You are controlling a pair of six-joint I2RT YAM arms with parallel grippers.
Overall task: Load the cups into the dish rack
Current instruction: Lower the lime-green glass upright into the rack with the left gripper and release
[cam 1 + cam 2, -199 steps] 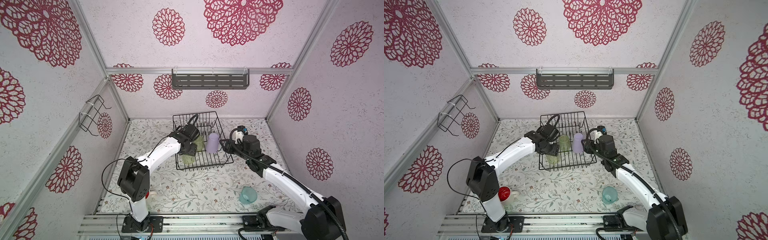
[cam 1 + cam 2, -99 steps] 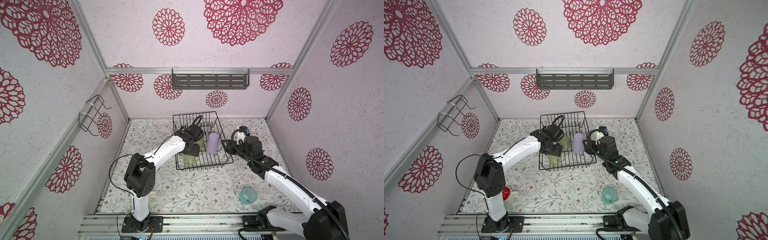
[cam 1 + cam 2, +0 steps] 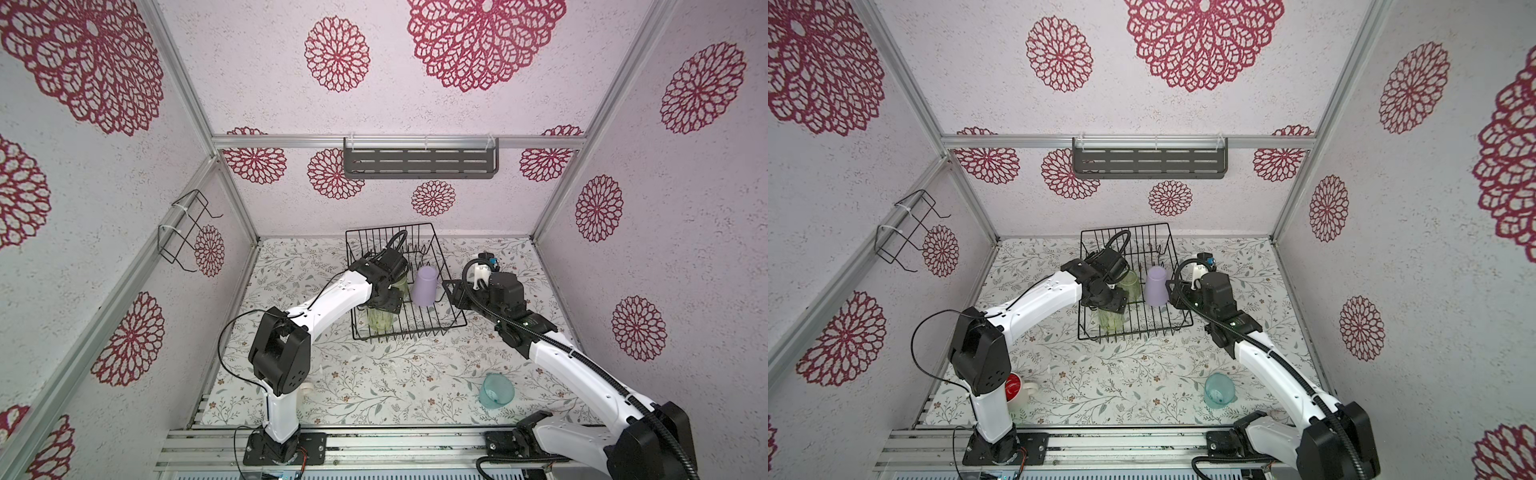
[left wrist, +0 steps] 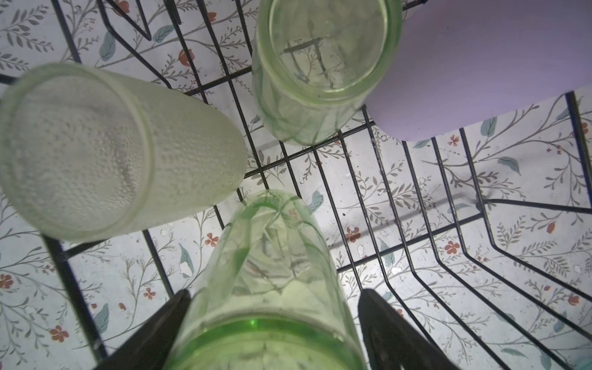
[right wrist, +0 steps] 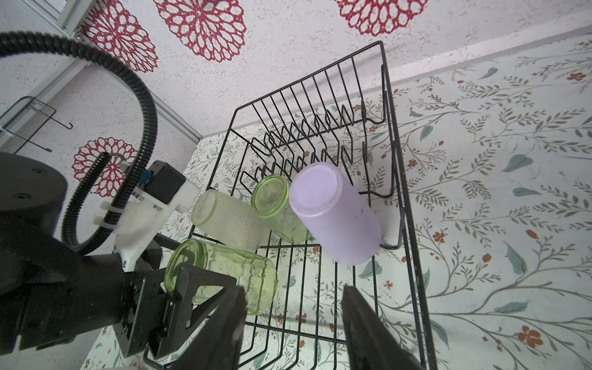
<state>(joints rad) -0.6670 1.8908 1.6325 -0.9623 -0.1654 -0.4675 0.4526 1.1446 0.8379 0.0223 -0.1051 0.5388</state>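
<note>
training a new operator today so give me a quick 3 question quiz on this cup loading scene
1. How many cups are inside the dish rack?
2. True or false: the teal cup is in the rack.
3. Which cup is between the fingers of the left hand? A) lilac tumbler B) green patterned glass C) teal cup

Key
1. Four.
2. False; it lies on the table, outside the rack.
3. B.
</note>
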